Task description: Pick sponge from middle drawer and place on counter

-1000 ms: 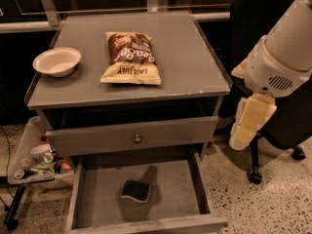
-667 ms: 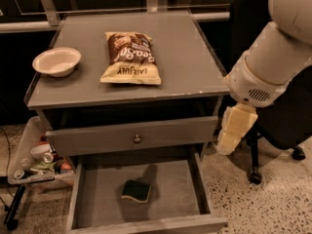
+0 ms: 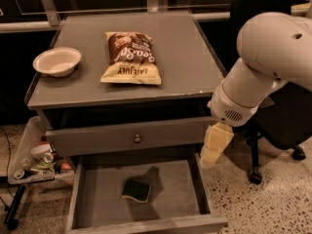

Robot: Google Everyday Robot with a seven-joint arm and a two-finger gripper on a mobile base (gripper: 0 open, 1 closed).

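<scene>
Bowl: a pale bowl [image 3: 56, 61] stands at the left edge of the worktop [image 3: 190, 67], same place as before.
Chip bag: the brown-and-yellow chip bag [image 3: 130, 58] lies flat near the middle, not touched.
Sponge: the sponge [image 3: 137, 190] lies on the bottom of the open middle drawer [image 3: 180, 189], green side up, a little left of centre. It has not moved.
Gripper: the cream gripper [image 3: 213, 150] has come left and lower within the last second. It now hangs just beside the right wall of the drawer, above it and well apart from the sponge.
Grip state: I cannot tell if it is released or clenched.
Meaning: the approach is in progress; I judge that the reach into the drawer comes next, and nothing is picked yet.
</scene>
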